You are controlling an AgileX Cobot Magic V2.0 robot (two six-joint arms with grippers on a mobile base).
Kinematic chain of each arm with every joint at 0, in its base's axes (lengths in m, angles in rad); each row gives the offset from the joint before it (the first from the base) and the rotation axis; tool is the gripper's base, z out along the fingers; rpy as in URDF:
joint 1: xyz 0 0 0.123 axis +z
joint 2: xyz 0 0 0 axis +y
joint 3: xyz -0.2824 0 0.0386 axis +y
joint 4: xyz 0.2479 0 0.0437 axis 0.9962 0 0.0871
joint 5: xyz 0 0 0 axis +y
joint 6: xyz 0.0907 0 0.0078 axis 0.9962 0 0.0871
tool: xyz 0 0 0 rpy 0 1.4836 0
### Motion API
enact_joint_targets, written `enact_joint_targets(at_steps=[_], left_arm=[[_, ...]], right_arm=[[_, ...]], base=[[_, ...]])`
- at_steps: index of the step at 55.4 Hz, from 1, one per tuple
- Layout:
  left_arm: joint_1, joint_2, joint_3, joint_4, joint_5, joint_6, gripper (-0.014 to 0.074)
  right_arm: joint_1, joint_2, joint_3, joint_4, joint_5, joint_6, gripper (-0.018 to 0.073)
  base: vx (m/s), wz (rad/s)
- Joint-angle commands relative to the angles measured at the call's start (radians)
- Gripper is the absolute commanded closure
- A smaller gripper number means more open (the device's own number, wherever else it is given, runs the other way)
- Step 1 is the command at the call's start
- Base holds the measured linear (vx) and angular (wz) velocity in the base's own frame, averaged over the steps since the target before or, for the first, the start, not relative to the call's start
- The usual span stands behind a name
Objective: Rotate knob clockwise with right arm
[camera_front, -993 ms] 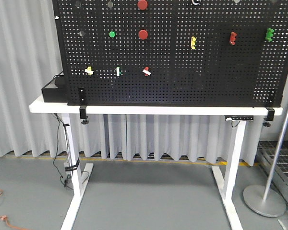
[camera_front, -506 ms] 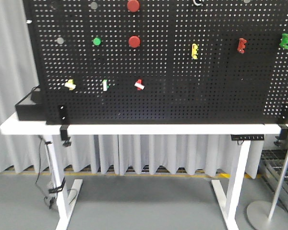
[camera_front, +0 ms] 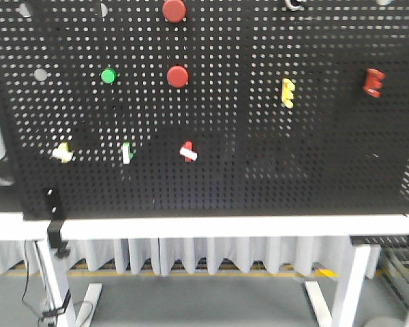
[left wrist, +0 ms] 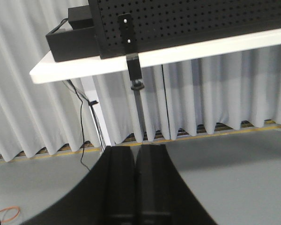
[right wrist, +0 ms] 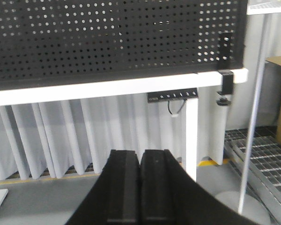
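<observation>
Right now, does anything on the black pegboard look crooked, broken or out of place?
Nothing looks broken or spilled. The red-and-white knob sits tilted on the pegboard, while the green-and-white knob beside it stands upright; for turning knobs, that seems normal.

White desk [camera_front: 225, 227] on white legs, pleated pale curtains [camera_front: 191, 255] behind, grey floor [camera_front: 191, 303], metal grating [right wrist: 264, 152] right.

Up on the pegboard [camera_front: 259, 177] there were 2 red round knobs [camera_front: 174, 10] [camera_front: 178, 76], 1 green button [camera_front: 108, 75], 3 grey studs [camera_front: 40, 73] [camera_front: 102, 9] [camera_front: 25, 9], 3 small levers [camera_front: 63, 152] [camera_front: 126, 152] [camera_front: 188, 151], 1 yellow handle [camera_front: 287, 92] and 1 red handle [camera_front: 373, 82].
</observation>
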Motion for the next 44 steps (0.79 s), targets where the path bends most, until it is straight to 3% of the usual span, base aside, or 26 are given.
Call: enact_joint_targets(at_steps=[1,44], left_arm=[[-0.002,-0.016,0.027,-0.008,-0.078,-0.001,0.0603],[-0.002,-0.016,0.027,-0.008,-0.078,-0.001,0.0603]], right_arm=[[-0.006,-0.008,0.014,-0.009,-0.078,-0.004,0.0568],[-0.006,-0.008,0.014,-0.009,-0.078,-0.004,0.0568]], base=[[0.37,0.04],[0.27,0.03]])
